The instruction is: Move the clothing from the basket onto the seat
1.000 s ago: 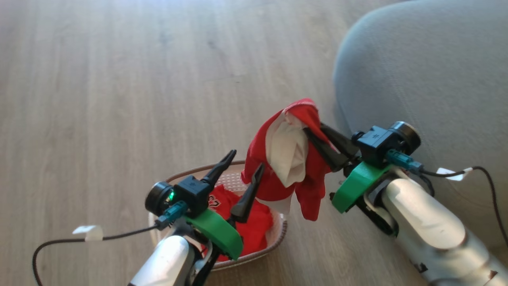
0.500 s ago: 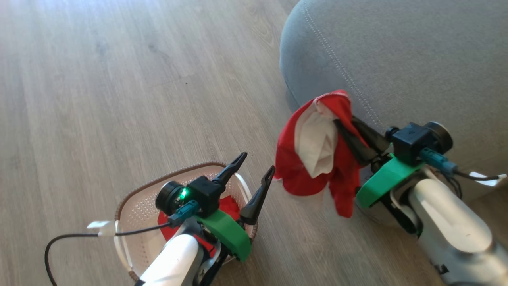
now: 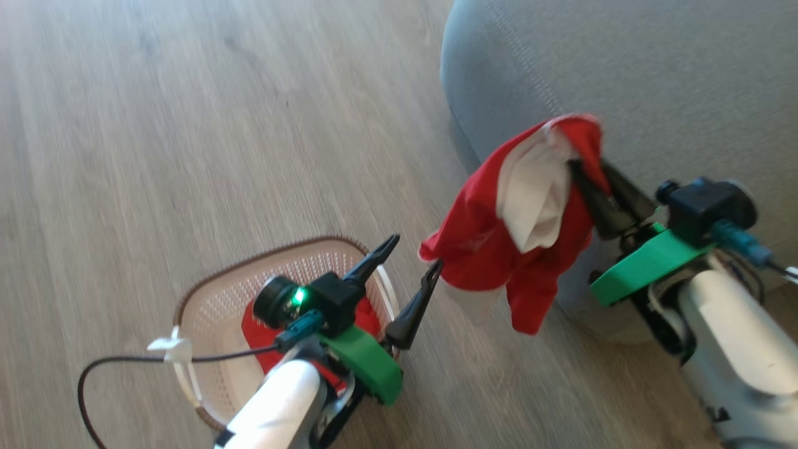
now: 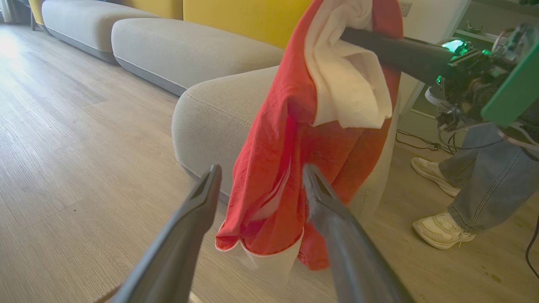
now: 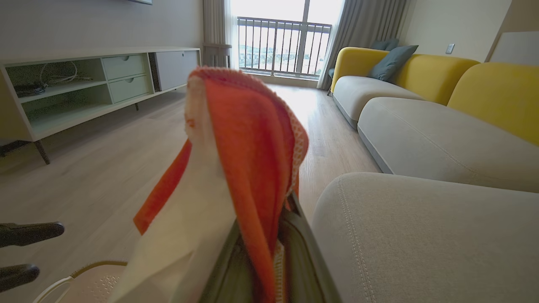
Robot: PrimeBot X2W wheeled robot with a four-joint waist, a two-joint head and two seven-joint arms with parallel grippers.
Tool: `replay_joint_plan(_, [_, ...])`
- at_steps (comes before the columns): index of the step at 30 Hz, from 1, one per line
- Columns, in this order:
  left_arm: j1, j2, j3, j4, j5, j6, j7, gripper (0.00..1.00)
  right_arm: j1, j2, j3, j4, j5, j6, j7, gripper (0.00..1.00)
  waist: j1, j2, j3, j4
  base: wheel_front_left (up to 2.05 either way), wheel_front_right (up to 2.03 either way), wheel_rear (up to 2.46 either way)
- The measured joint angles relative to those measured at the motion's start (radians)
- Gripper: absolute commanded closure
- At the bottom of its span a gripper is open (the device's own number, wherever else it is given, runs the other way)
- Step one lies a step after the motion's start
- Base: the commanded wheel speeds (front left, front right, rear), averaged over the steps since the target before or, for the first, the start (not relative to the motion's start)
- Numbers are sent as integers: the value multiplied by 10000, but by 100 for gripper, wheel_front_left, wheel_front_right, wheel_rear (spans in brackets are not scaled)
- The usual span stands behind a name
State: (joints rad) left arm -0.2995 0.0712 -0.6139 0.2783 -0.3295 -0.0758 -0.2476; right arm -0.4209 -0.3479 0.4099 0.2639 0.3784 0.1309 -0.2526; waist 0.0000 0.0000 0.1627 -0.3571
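Head view gives you a pale wood-plank floor (image 3: 187,125) running across the frame, with the grey seat (image 3: 623,75) bulging in at two o'clock, its rounded edge marked by a line of pale stitching. The basket (image 3: 212,299) stands on the floor at seven o'clock, well apart from the seat, and a second red piece (image 3: 255,327) lies inside it.

Your right gripper (image 3: 592,187) is pinched tight on the red garment (image 3: 480,249), whose white panel faces up. The garment hangs in the air at about three o'clock, beside the seat's curved side and not on top of it. Your left gripper (image 3: 414,252) stands wide apart above the basket's right rim and holds nothing. Its outer fingertip sits at the garment's lower hem, and the blur leaves you unable to say whether they touch.

Right wrist view shows you the room. A long pale-green cabinet (image 5: 84,84) on thin legs is at ten o'clock. A bright balcony door (image 5: 278,46) with railings is at twelve, and curtains (image 5: 366,33) hang beside it. A yellow-backed sofa (image 5: 421,71) carrying a blue-grey cushion (image 5: 389,63) is at two. In the left wrist view a person (image 4: 484,181) in jeans and pale shoes stands at four o'clock.
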Motion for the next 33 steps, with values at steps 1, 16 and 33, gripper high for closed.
replay_joint_plan(1, [-106, 0, -15, 0, 73, 2, 6, 0, -3, 2, -176, -58, 0, 0, 2, 100, 0, 0, 139, 35, 0, 0, 0])
replay_joint_plan(16, [-3157, 516, 282, -301, 1223, 245, 188, 0, -3688, 771, -3613, -102, 529, 0, 0, 100, 4, -1, 4153, 657, 0, 0, 0])
replay_joint_plan(33, [-3589, 477, 800, -665, 1235, 719, -19, 0, -11782, -2424, -8953, 4067, -1452, 0, 1060, 100, 1, -1, 6941, 2146, 0, 0, 0])
